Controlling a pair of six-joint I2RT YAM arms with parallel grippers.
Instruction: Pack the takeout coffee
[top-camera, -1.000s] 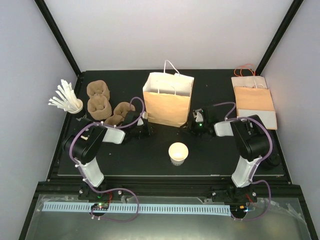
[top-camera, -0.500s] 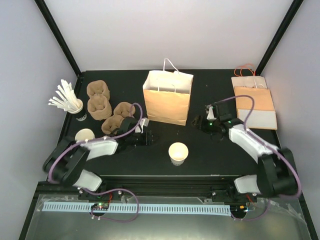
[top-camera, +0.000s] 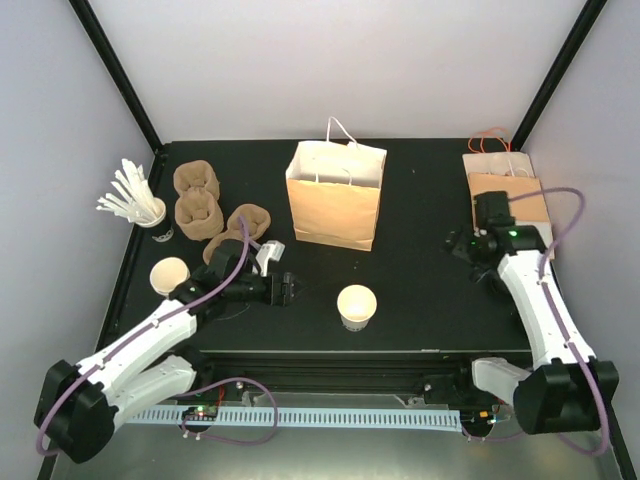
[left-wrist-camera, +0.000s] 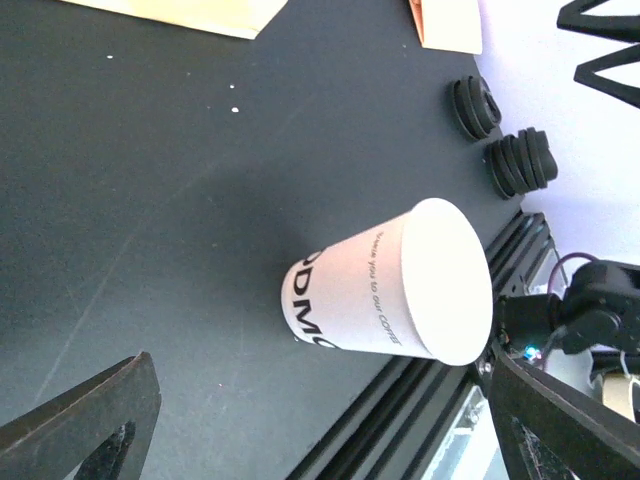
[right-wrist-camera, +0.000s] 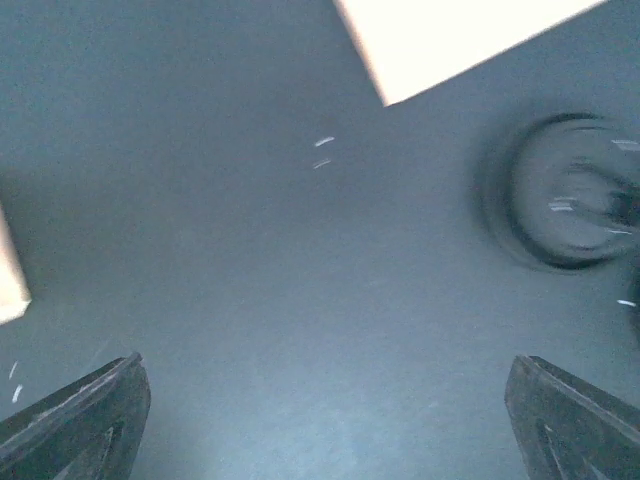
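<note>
approach step: the left gripper (left-wrist-camera: 320, 400), fingers spread, faces the lidless white paper cup (left-wrist-camera: 385, 290) and should next straddle it, while the right gripper (right-wrist-camera: 325, 385), likewise spread, hovers near a blurred black lid (right-wrist-camera: 565, 190).

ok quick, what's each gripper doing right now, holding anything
Left gripper: open, holding nothing; the white cup stands ahead of its jaws, untouched.
Right gripper: open, holding nothing.
</note>
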